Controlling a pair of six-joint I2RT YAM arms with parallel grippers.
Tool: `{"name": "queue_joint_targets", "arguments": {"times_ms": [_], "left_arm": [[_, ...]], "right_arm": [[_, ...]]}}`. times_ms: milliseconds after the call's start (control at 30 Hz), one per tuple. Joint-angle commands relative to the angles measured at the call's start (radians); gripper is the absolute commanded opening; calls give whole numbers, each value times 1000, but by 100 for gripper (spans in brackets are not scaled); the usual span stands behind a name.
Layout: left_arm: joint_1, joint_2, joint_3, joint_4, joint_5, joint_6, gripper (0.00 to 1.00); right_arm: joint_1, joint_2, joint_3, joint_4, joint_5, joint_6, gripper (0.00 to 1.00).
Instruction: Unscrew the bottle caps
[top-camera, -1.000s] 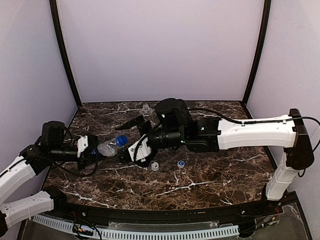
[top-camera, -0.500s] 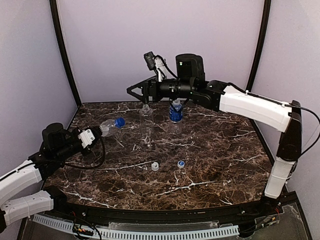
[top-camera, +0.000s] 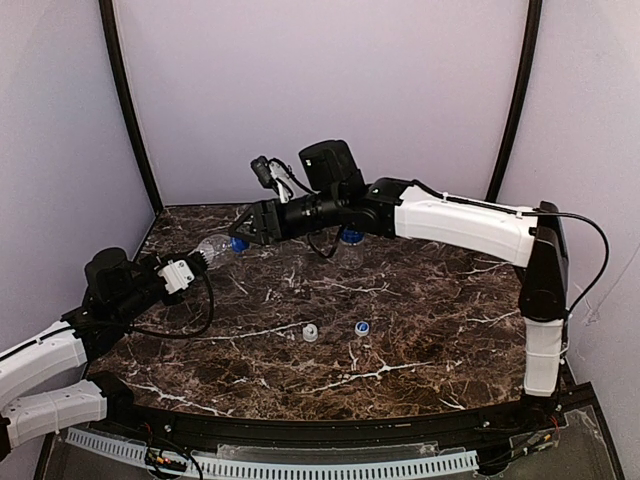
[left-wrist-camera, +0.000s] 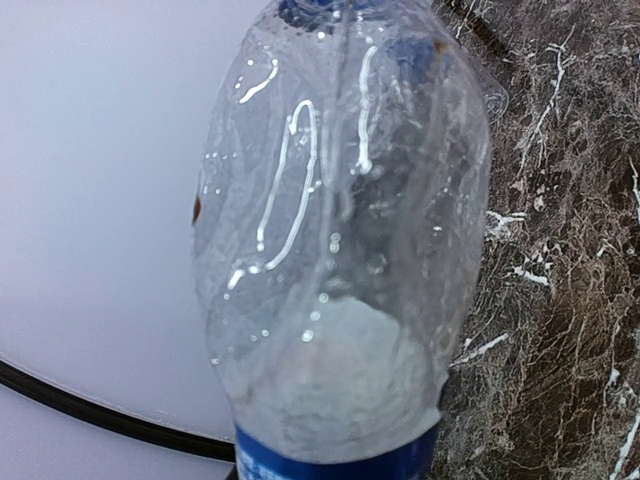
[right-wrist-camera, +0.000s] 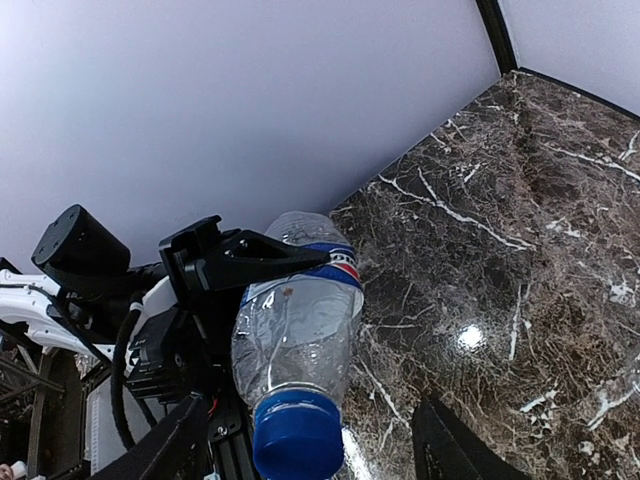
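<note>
Left gripper (top-camera: 198, 260) pinches the bottle (right-wrist-camera: 295, 330), long axis 8 to 2 o'clock, blue cap (right-wrist-camera: 297, 435) leading. Right gripper (top-camera: 240, 235), spread, now straddles the cap, in from 3 o'clock.

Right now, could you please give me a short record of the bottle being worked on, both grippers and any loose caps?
Bottle: Pepsi-labelled bottle, blue cap on
Left gripper: shut on the bottle's body
Right gripper: open, fingers either side of the blue cap, not touching it
Loose caps: white cap and second blue cap lying apart on the table
</note>
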Motion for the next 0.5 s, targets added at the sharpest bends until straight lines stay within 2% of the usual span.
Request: {"name": "queue_joint_targets", "arguments": {"times_ms": [0, 300, 400, 467], "left_arm": [[-4, -1, -15, 25, -13, 5, 22], [-4, 5, -17, 37, -16, 13, 22], [-4, 6, -17, 37, -14, 14, 22], [-4, 7, -16, 37, -10, 14, 22]], "right_arm": [[0, 28, 43, -23, -22, 11, 66], [5, 35, 34, -71, -39, 3, 65], [8, 36, 38, -73, -42, -5, 58], [8, 40, 45, -76, -43, -5, 58]]}}
